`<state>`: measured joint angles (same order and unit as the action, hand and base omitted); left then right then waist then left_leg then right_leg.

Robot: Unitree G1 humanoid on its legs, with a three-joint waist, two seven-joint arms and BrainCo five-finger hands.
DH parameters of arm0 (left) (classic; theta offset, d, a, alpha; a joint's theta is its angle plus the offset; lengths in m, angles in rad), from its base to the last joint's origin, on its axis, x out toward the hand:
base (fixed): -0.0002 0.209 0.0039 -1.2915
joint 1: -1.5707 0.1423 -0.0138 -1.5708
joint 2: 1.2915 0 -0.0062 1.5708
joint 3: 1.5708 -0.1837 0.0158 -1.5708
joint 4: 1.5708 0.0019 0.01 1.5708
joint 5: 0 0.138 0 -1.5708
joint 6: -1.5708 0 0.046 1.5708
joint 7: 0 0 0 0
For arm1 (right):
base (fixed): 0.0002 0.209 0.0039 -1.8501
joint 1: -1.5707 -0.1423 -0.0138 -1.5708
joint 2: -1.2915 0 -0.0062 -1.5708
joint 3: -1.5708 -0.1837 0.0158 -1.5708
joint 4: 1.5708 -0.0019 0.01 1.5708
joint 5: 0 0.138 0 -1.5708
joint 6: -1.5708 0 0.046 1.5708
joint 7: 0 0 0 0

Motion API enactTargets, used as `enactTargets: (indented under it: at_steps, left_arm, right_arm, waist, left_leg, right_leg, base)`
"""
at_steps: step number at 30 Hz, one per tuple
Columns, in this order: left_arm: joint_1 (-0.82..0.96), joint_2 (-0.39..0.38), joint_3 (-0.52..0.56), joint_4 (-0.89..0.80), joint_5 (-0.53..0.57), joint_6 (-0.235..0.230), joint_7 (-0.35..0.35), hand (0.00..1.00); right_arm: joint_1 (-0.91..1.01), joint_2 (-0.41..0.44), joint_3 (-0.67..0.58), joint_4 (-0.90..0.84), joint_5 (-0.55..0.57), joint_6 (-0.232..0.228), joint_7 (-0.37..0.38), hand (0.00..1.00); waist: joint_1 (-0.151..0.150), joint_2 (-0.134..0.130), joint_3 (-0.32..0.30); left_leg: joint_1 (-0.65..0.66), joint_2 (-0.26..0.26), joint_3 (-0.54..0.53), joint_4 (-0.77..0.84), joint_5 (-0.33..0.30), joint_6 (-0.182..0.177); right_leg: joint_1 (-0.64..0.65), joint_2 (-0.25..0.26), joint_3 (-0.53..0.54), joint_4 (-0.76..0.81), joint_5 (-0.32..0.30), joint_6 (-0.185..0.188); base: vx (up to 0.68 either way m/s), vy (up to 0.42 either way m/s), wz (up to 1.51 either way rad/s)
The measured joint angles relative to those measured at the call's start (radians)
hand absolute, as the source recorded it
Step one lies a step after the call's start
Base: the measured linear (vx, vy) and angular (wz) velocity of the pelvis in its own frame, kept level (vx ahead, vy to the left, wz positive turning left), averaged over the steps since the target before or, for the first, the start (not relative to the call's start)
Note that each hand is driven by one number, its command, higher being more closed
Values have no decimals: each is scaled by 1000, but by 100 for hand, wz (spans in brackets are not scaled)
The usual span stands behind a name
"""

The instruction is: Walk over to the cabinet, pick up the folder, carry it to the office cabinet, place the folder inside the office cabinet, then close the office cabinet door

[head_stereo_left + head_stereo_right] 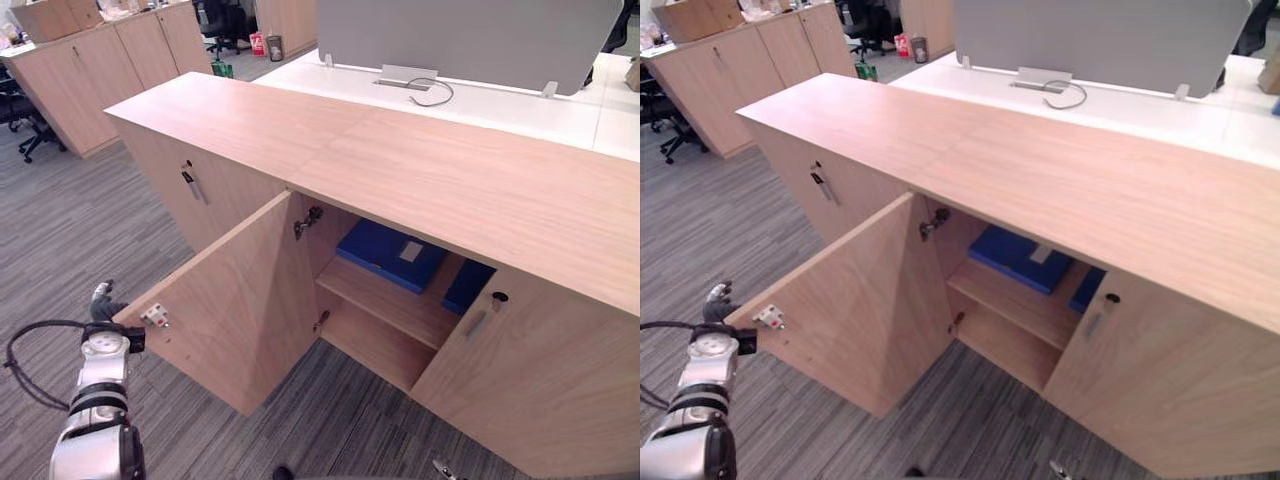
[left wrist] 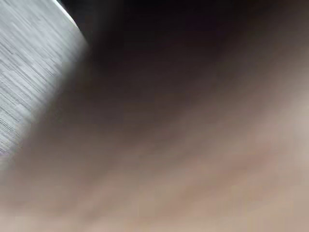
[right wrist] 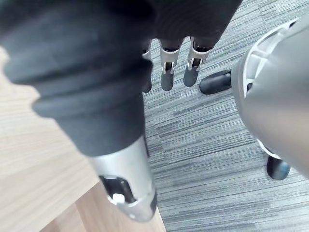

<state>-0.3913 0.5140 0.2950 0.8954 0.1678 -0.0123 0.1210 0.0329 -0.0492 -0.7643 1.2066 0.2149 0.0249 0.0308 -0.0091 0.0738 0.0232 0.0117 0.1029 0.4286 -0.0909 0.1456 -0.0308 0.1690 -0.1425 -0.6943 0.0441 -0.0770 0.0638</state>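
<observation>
Flat blue folder [image 1: 385, 252] on woodgrain shelf [image 1: 390, 303]

- The left robot hand [image 1: 100, 300] is mostly hidden behind the free edge of the open door [image 1: 230, 300].
- The blue folder [image 1: 390, 255] has its far end hidden under the cabinet top [image 1: 400, 160].
- A second blue item [image 1: 465, 285] is half covered by the shut door [image 1: 540, 380]; what it is cannot be told.
- In the left wrist view, a blurred wood-toned surface [image 2: 193, 169] is too close to identify.

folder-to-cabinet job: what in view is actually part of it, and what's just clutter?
Job: office cabinet, its open door, blue folder on the shelf, left hand at the door's edge, right hand hanging open.
Clutter: grey divider panel, cable on the white desk, office chair, far cabinets.
</observation>
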Motion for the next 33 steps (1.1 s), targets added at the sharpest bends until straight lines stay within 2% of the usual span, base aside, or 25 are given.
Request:
enactTargets:
  at_steps: [4, 7, 9, 12, 14, 17, 18, 19, 20, 22, 24, 26, 33]
  left_arm:
    - [0, 0, -149, -70, 19, -3, -28, 0]
    - [0, 0, -286, -95, 36, -16, -86, 0]
    - [4, -14, -336, -121, 45, -16, -88, 0]
    - [53, -7, -492, -262, 106, -23, -104, 0]
    - [95, -29, -568, -339, 99, -44, -133, 0]
    - [162, -110, -708, -462, 68, -78, -197, 0]
    - [187, -156, -779, -494, 37, -97, -225, 0]
    - [196, -217, -816, -507, -21, -107, -238, 0]
    - [197, -244, -834, -518, -40, -109, -247, 0]
    - [207, -279, -962, -569, -108, -134, -338, 0]
    - [225, -312, -1038, -581, -139, -145, -394, 0]
    - [228, -338, -1045, -582, -189, -145, -436, 0]
    - [261, -348, -1012, -588, -356, -144, -448, 0]
  right_arm:
    - [-3, 11, -5, 4, 0, 0, 0, 0]
    - [-12, 22, -42, 2, 0, 7, 0, 0]
    - [-12, 22, -52, 1, -1, 11, 0, 0]
    - [-21, 19, -76, 0, -2, 12, 0, 0]
    - [-30, 19, -81, 3, -2, 12, -2, 0]
    - [-31, 23, -81, 3, -4, 12, -3, 0]
    - [-32, 24, -81, 3, -4, 12, -3, 0]
    - [-36, 29, -80, 4, -4, 12, -3, 0]
    - [-38, 34, -79, 4, -4, 12, -3, 0]
    - [-39, 47, -65, 4, -3, 7, -3, 0]
    - [-39, 46, -50, 4, -3, -7, 0, 0]
    - [-32, 38, -21, 6, -3, -8, 7, 0]
    - [-38, 22, 55, 7, -5, -7, 7, 0]
  waist:
    - [13, -10, 4]
    - [16, -17, 10]
    - [21, -22, 14]
    - [26, -28, 20]
    - [26, -32, 24]
    - [25, -45, 29]
    - [24, -48, 30]
    - [23, -52, 32]
    - [22, -55, 32]
    - [13, -59, 30]
    - [0, -59, 30]
    - [-3, -58, 29]
    - [-16, -57, 29]
  left_leg:
    - [-14, -19, -5, -4, 5, 8]
    - [-11, -36, -7, -5, 1, 11]
    - [-12, -45, -9, -5, -1, 13]
    - [-32, -61, -17, -5, 1, 26]
    - [-48, -70, -22, -5, 5, 40]
    - [-48, -90, -27, -5, 5, 48]
    - [-49, -98, -28, -5, 3, 51]
    - [-50, -103, -28, -5, 2, 53]
    - [-51, -105, -28, -4, 1, 54]
    - [-51, -109, -29, -4, 0, 55]
    - [-50, -108, -28, -4, 0, 55]
    - [-48, -102, -26, -4, 0, 55]
    - [-39, -78, -1, -5, -3, 50]
  right_leg:
    - [-14, -24, -4, 20, 0, 0]
    - [-17, -56, -7, 35, 0, 0]
    - [-17, -67, -10, 39, 0, 0]
    - [-34, -91, -14, 53, 8, 14]
    - [-46, -100, -18, 58, 19, 31]
    - [-40, -118, -30, 68, 28, 44]
    - [-38, -126, -33, 70, 30, 48]
    - [-38, -131, -36, 71, 33, 51]
    - [-37, -134, -38, 71, 34, 53]
    - [-37, -137, -40, 71, 34, 53]
    - [-37, -137, -39, 71, 34, 53]
    - [-38, -135, -37, 71, 34, 53]
    - [-46, -104, -9, 41, 32, 43]
  base:
    - [-94, 56, 11]
    - [-80, 89, 6]
    - [-57, 73, 9]
    - [-34, 65, 11]
    - [-14, 60, 10]
    - [3, 44, 10]
    - [3, 51, 6]
    - [-2, 49, 5]
    - [-7, 29, 4]
    - [0, 0, 0]
    - [0, 0, 0]
    - [-32, -1, -6]
    - [-54, -18, -14]
